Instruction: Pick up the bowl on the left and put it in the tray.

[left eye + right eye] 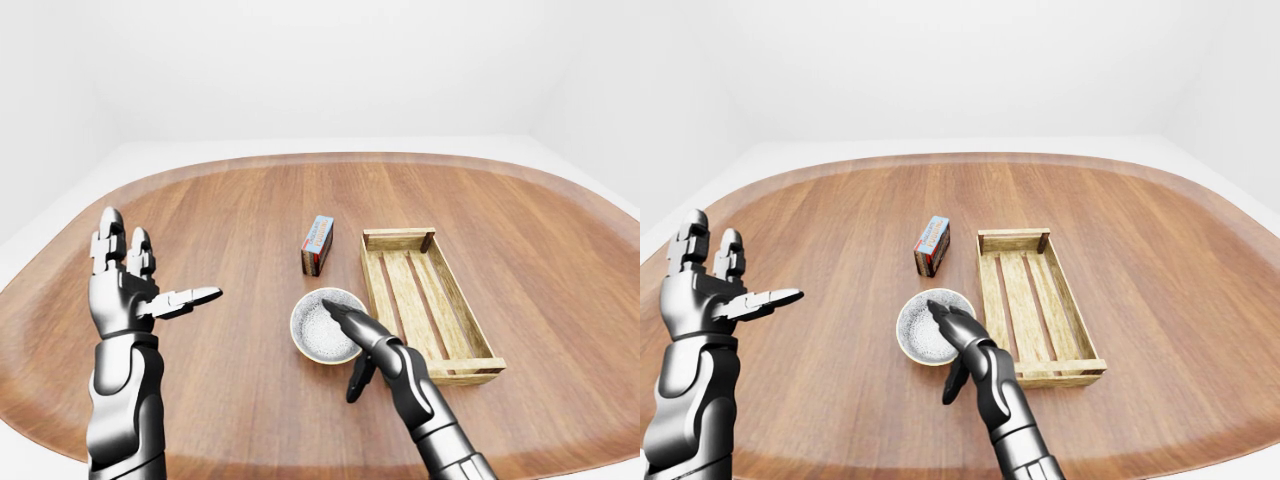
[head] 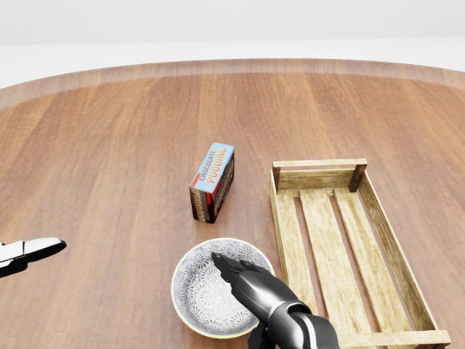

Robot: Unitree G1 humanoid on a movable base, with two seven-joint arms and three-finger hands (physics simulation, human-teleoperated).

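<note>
On the table [image 2: 109,145]: one bowl [image 2: 197,292], one tray [image 2: 320,164], one pudding box [image 2: 213,182].

Only 1 thing carries readable print: the box [image 2: 213,182] standing near the middle of the bench [image 2: 109,145], well away from its edges. In the head view its light-blue top face reads "CHOCOLATE" in small letters and, beside it, "PUDDING" in larger orange letters, both words running along the length of the box. The dark brown side face has a band of print too small to read. In both eye views the lettering is too small to read.
</note>
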